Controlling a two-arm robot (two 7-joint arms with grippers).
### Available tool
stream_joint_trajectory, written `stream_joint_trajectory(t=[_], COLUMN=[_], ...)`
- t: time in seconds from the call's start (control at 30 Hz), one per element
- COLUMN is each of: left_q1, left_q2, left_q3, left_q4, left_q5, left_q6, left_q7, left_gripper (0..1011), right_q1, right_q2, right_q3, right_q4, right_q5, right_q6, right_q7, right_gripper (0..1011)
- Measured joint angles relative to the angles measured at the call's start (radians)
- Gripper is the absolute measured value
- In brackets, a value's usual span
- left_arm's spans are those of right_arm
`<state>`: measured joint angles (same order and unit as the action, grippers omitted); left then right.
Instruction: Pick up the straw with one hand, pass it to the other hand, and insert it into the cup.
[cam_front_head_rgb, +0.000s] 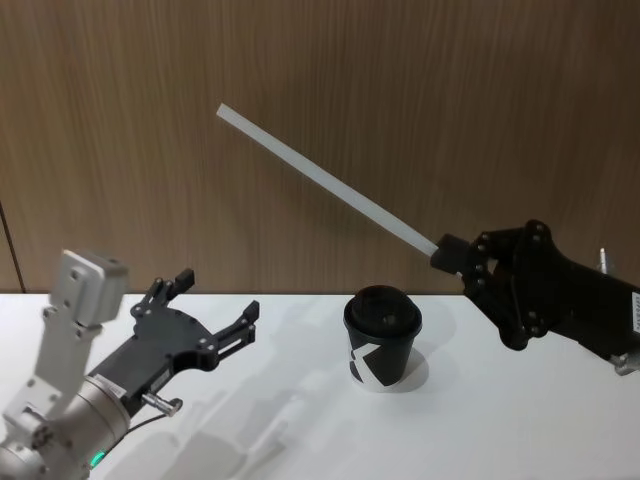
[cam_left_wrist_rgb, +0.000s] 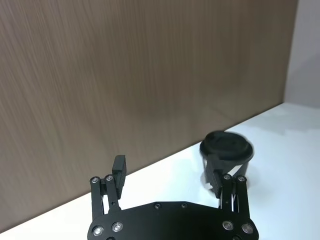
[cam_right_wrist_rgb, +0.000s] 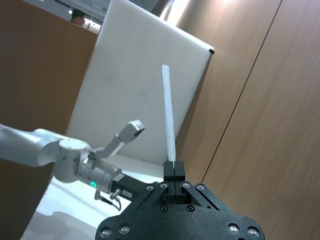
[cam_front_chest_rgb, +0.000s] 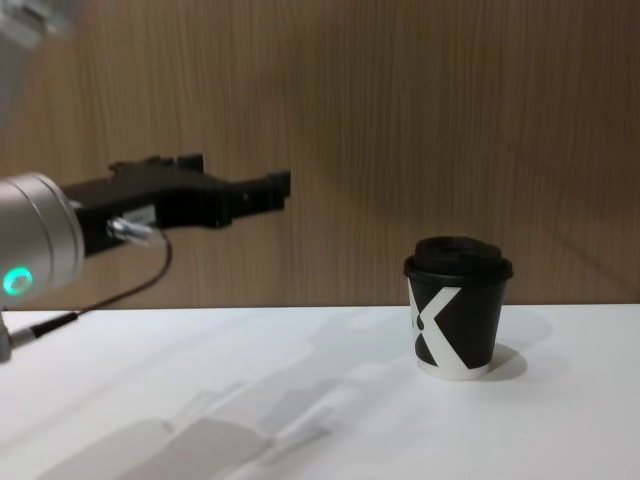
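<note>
Right of frame, the right gripper (cam_front_head_rgb: 449, 255) pinches one end of the white straw (cam_front_head_rgb: 325, 180), which slants to upper left above the lidded black cup (cam_front_head_rgb: 383, 345) at centre. Lower left, the left gripper (cam_front_head_rgb: 216, 294) hangs spread.

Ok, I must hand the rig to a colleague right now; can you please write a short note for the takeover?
Right gripper: jaws shut on one end of the straw, held in the air and slanting up toward the robot's left.
Left gripper: jaws open, empty, raised over the left side of the table.
Cup: upright on the table between the grippers, lid on.
Done: pick-up.
Left: pass the straw to the left gripper, then insert it into the cup.
</note>
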<state>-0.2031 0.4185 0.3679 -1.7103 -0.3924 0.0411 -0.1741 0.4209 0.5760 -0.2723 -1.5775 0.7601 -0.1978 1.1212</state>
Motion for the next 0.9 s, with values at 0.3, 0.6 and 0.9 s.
stream_joint_trajectory(t=[0.3,0.6,0.9], left_q1=[0.020,0.028,0.016], left_q2=[0.024,0.058,0.090], left_q3=[-0.071,-0.129,-0.168], left_q4=[-0.061,-0.107,-0.133], left_q5=[-0.160,-0.319,-0.456], left_q6=[0.032,0.074,0.112], left_q7=[-0.110,-0.232,-0.358], left_gripper=[1003,1003,1003], right_q1=[0.002,0.003,0.004], right_q2=[-0.001,-0.001,-0.001], right_q3=[-0.001,-0.002,-0.003], right_q4=[0.001,0.001,0.001], right_q5=[0.002,0.003,0.003], right_q6=[0.001,0.002,0.002], right_q7=[0.003,0.004,0.005], right_gripper=[6,6,6])
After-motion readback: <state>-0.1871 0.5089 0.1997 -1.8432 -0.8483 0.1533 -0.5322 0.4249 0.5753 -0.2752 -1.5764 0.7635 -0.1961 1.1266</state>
